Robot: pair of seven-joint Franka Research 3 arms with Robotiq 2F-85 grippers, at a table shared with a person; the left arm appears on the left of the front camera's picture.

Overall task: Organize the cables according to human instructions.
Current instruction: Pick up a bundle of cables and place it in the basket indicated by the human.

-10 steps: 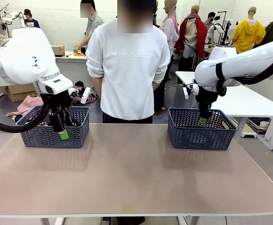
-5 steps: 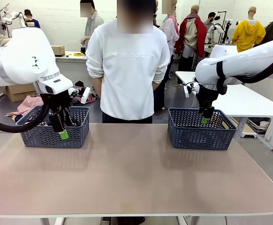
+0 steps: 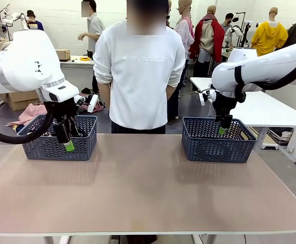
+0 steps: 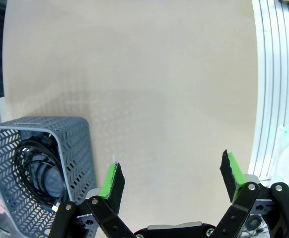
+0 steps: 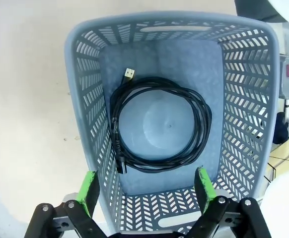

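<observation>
Black cable (image 5: 159,129) is lying coiled flat in the basket (image 5: 85,89), directly under the spread, empty right gripper (image 5: 147,191)

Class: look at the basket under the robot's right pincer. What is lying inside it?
Inside the right basket lies one coiled black cable, flat on the floor, a plug at each end. The open right pincer hangs above it, empty. The cable covers a ring of floor; nothing else shows.

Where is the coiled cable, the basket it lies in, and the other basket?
Cable (image 5: 157,126): right wrist view, on the coil's right-hand strands.
Right basket (image 5: 244,124): right wrist view, on its perforated side wall.
Left basket (image 3: 51,147): front view, on its front wall.
</observation>
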